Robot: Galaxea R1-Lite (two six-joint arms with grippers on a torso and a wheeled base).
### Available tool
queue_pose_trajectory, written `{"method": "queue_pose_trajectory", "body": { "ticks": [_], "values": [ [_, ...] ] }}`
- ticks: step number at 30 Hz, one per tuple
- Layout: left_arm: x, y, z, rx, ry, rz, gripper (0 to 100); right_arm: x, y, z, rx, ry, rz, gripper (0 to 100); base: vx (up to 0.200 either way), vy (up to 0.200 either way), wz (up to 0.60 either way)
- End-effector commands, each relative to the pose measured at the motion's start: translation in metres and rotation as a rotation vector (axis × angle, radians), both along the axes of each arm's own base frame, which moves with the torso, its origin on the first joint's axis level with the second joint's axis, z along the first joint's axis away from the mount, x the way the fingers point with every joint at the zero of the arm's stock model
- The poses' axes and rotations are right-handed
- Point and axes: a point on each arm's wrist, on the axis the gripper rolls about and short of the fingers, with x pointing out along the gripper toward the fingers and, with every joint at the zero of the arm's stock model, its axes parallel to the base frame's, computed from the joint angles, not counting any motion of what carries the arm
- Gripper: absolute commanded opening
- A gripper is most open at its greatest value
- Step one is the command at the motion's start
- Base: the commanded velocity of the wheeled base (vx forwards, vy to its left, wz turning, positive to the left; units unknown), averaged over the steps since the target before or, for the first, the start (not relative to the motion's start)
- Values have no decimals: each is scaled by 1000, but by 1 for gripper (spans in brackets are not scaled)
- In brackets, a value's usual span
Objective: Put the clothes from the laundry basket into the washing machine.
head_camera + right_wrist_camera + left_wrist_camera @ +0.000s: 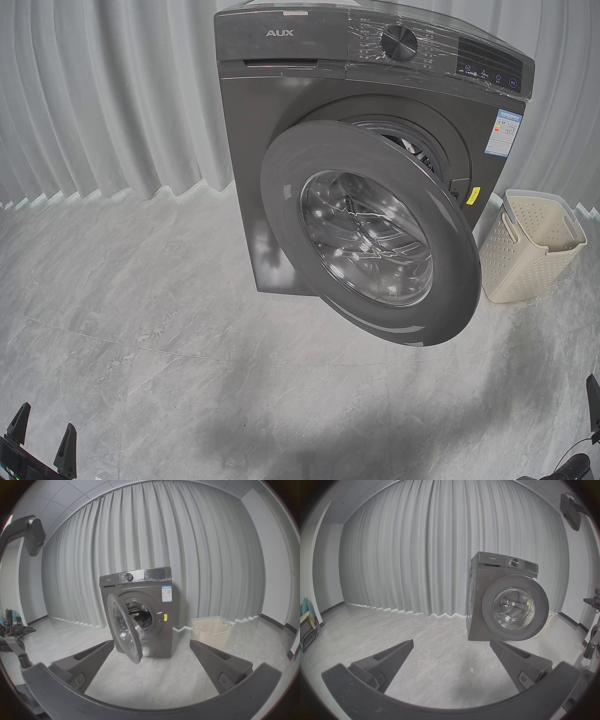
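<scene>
The dark grey washing machine (pixel 375 125) stands ahead against the curtain, and its round door (pixel 369 231) hangs wide open toward me. Dark clothes (pixel 140 617) lie inside the drum. A beige perforated laundry basket (pixel 531 247) sits on the floor to the right of the machine, and I see no clothes inside it. My left gripper (pixel 42 432) is low at the near left, far from the machine, open and holding nothing (pixel 451 642). My right gripper (pixel 151 642) is low at the near right, also open and holding nothing. It faces the machine (pixel 137 611) and the basket (pixel 212 631).
A pleated white curtain (pixel 112 94) runs along the wall behind the machine. Bare grey tiled floor (pixel 187 325) stretches between me and the machine. The open door juts out over the floor in front of the drum.
</scene>
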Motion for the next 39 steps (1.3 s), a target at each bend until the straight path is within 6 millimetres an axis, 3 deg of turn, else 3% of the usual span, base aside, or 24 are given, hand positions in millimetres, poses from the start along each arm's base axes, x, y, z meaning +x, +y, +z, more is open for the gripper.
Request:
{"method": "queue_pose_trajectory", "body": {
  "ticks": [1,7,13,21,27,34,39],
  "values": [
    [0,-1,-6,34,11,-28,100,50,7,27,-11,258,174,100,0,0,0],
    [0,-1,-5,38,8,-30,100,89,23,35,-41,354,326,100,0,-100,0],
    [0,-1,-5,32,11,-30,100,121,40,30,-64,444,412,100,0,-200,0],
    [0,-1,-5,32,10,-31,100,158,56,36,-59,448,442,100,0,-200,0],
    [0,-1,-5,22,10,-33,100,162,70,30,-61,460,511,100,0,-33,0],
    [0,-1,-5,15,11,-33,100,157,72,25,-63,470,549,100,0,0,0],
    [0,-1,-5,3,9,-33,100,157,75,23,-63,480,588,100,200,0,0]
  ]
}}
